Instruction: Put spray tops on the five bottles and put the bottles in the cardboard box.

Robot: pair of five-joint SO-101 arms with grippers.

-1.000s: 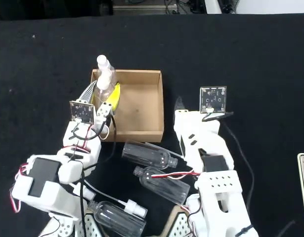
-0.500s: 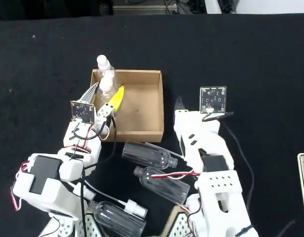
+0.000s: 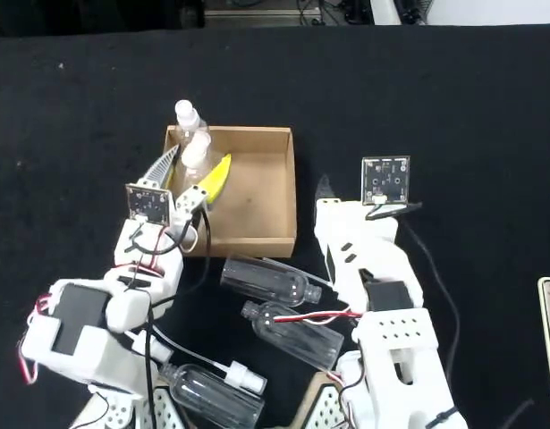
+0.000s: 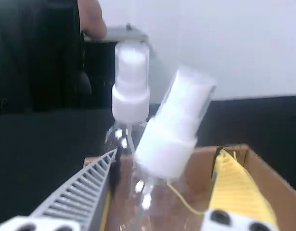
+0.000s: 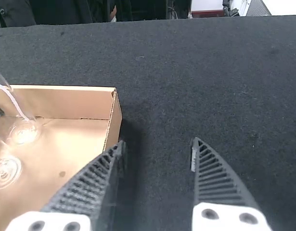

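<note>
The cardboard box point(image 3: 291, 179) is holding 2 capped bottles in its far left corner: an upright bottle point(image 3: 186, 113) and a tilting bottle point(image 3: 196, 152). The left gripper point(image 3: 200, 155) is standing with jaws apart, 1 on either side of the tilting bottle. The right gripper point(image 5: 157, 142) is hanging with jaws spread over the black table point(image 3: 453, 107), just beside the box. 3 loose bottles point(image 3: 270, 280) are lying near the box.

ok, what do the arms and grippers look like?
The left arm and right arm are white printed shells with black servo blocks, red, black and white cables, and a square camera board at each wrist. Left gripper: one grey ribbed finger, one yellow. Right gripper: two dark ribbed fingers on white bases.
</note>
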